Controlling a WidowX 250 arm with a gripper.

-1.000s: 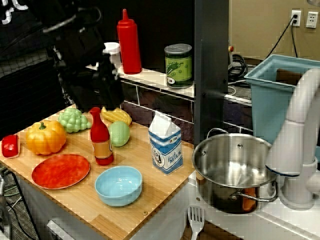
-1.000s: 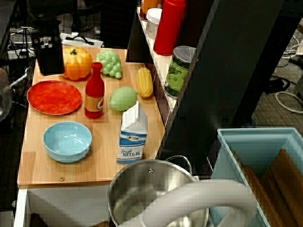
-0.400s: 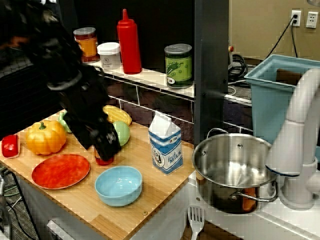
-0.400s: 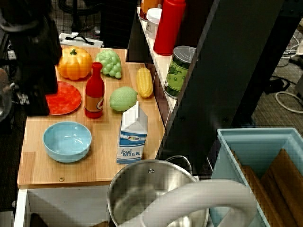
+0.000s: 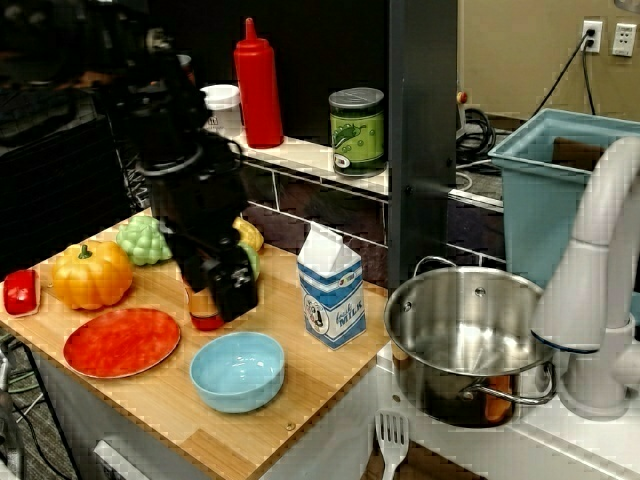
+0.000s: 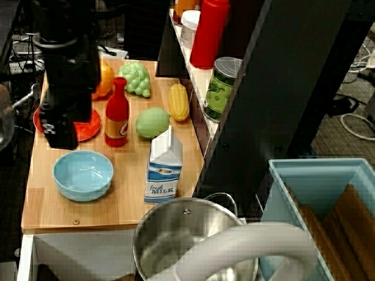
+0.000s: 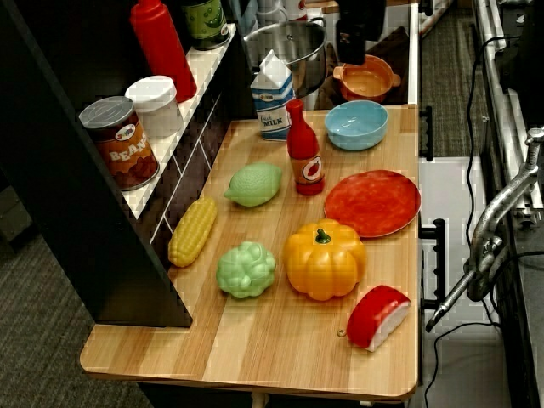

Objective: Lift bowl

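- The wooden table (image 5: 150, 400) carries everything; a big steel pot (image 5: 470, 335) stands just off its right end.
- The black gripper (image 5: 232, 292) hangs above the table, just beyond the bowl's far rim in the front view and apart from it. Its jaws are wide apart.
- The orange plate (image 5: 122, 342) lies to the left of the bowl, and the milk carton (image 5: 331, 285) stands to its right.
- The bowl (image 5: 238, 371) sits empty and upright near the front edge of the table, touching nothing around it.
- Handling, as I judge it: the bowl looks like thin smooth plastic, so light, fairly stiff, and slippery. The rim is the natural hold, one finger inside and one outside the wall. The far rim, nearest the gripper, seems handiest, though the red bottle (image 5: 205, 300) stands close there.
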